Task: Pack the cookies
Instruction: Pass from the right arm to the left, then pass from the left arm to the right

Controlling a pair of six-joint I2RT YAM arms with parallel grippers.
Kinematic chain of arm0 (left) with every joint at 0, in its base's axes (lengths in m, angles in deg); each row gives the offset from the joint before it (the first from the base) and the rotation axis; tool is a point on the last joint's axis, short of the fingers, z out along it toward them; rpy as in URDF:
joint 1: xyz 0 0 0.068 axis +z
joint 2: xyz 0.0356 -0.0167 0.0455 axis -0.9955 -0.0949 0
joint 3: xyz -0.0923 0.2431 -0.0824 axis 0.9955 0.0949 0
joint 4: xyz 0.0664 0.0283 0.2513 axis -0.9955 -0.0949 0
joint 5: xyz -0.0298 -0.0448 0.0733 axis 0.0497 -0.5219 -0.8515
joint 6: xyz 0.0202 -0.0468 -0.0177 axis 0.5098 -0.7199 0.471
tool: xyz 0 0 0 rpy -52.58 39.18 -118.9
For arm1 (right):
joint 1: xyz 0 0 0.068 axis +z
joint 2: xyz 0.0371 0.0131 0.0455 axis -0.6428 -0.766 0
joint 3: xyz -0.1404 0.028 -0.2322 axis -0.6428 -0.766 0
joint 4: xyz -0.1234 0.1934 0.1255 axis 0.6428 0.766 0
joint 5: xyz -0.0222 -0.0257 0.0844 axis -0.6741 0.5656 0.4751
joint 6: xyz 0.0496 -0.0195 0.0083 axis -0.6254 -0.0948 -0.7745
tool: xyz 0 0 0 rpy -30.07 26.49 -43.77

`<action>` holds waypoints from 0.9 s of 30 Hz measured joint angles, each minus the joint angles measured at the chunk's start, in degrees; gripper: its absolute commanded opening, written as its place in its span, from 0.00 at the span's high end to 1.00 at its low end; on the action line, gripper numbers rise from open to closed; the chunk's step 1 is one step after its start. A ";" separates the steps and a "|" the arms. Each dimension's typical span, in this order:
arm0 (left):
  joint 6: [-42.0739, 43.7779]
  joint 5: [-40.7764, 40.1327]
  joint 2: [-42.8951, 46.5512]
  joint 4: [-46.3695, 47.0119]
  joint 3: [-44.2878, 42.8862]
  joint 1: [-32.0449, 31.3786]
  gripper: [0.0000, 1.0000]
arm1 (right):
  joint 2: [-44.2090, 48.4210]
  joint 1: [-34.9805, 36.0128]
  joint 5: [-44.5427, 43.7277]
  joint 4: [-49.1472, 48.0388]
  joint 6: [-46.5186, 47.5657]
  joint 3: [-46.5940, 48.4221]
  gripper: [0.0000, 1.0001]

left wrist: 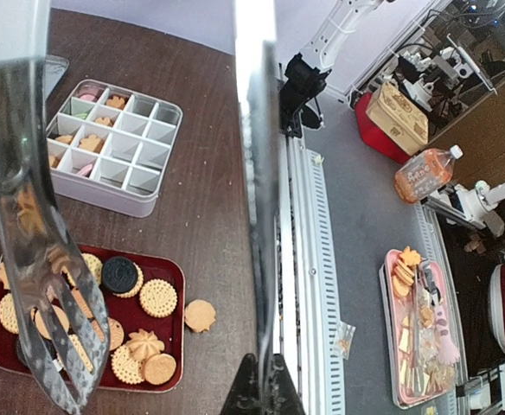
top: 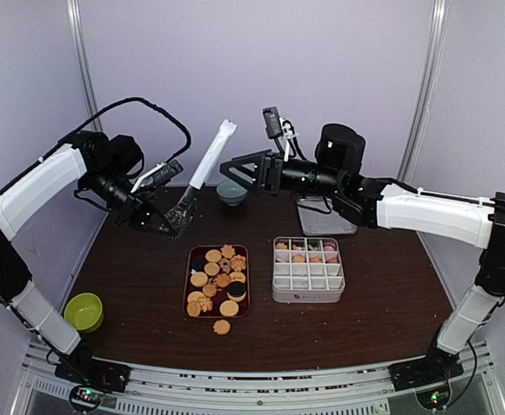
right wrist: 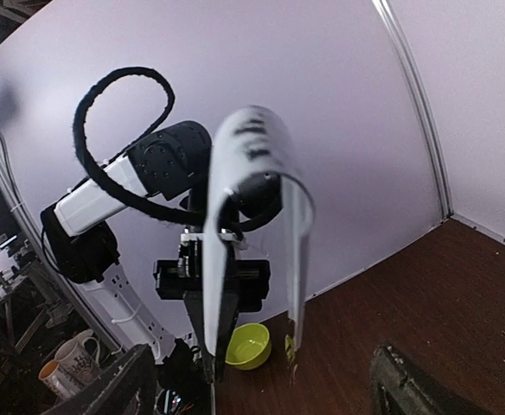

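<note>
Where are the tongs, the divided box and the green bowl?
tongs (top: 207, 162), top view, middle of the handle.
divided box (top: 309, 295), top view, front wall.
green bowl (top: 84, 311), top view, bare inside.

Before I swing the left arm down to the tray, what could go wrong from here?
1. The left claw grips the tongs low, near their slotted tips, bent end up; they may pivot or slip as you swing.
2. The open right claw hangs close beside the tongs; a clash is possible.
3. One loose cookie lies on the table just off the tray; it could get knocked or crushed.
</note>
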 measured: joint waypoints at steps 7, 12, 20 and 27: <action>0.70 -4.22 0.00 -0.33 0.57 -0.22 1.00 | -2.95 -0.59 7.52 10.03 2.01 9.84 0.24; 1.51 -6.25 -0.07 -0.46 1.70 -0.55 1.00 | -5.77 -1.22 10.49 14.19 2.73 12.76 0.27; 3.34 -8.04 -0.79 -1.60 1.90 -1.16 1.00 | -10.93 -1.62 15.91 22.71 4.35 20.31 0.41; 4.39 -9.33 -0.98 -1.90 1.90 -1.25 1.00 | -11.34 -1.62 18.10 24.83 4.48 21.27 0.50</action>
